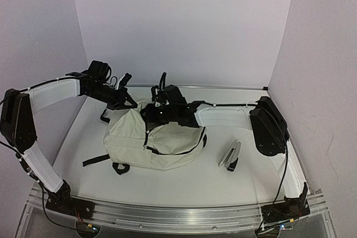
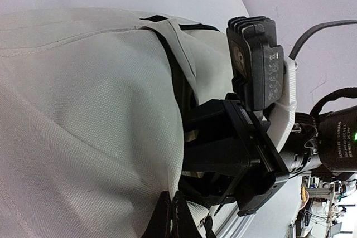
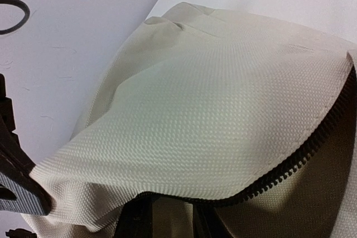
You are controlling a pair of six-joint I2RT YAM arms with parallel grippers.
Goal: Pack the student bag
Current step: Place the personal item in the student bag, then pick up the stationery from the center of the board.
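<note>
Well, student bag [image 1: 167,149] lay mid desk [image 1: 184,185], long axis l-to-r. Left claw [image 1: 125,103] shut on its far-left corner; right claw [image 1: 159,114], fingers apart, reached under flap [image 3: 212,115] at bag's far edge. Stapler-ish item [image 1: 230,156] right of bag, nearer R arm.

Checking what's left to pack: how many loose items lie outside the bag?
1: a stapler-like item lies on the table, right of the student bag. Others may be hidden under or inside the bag.

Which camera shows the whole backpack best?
The top camera: the student bag shows nearly whole, straps too. The left wrist view shows only its cream side; the right wrist view only a flap and zipper.
</note>
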